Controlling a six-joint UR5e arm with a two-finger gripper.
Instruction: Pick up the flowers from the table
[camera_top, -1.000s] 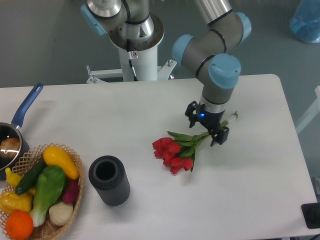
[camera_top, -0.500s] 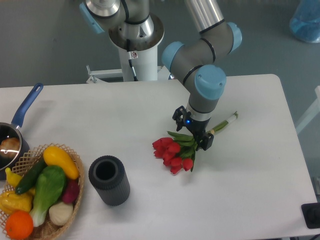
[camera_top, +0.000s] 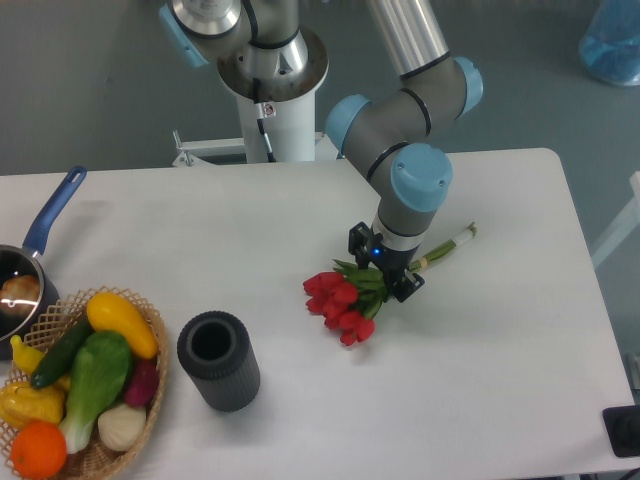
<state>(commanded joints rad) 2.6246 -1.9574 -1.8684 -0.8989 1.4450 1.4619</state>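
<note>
The gripper (camera_top: 386, 270) sits low over the tulip bunch (camera_top: 343, 304) on the white table (camera_top: 500, 380); jaws pinching its green leaves

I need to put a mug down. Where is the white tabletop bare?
Bare: the white tabletop right of and in front of the red tulips, and the stretch behind the ribbed black cylinder. Crowded: the left corner with the wicker produce basket and blue-handled pan.

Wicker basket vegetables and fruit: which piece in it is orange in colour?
The small round orange fruit at the front left edge of the wicker basket. The other pieces are yellow, green, red-purple or pale white.
</note>
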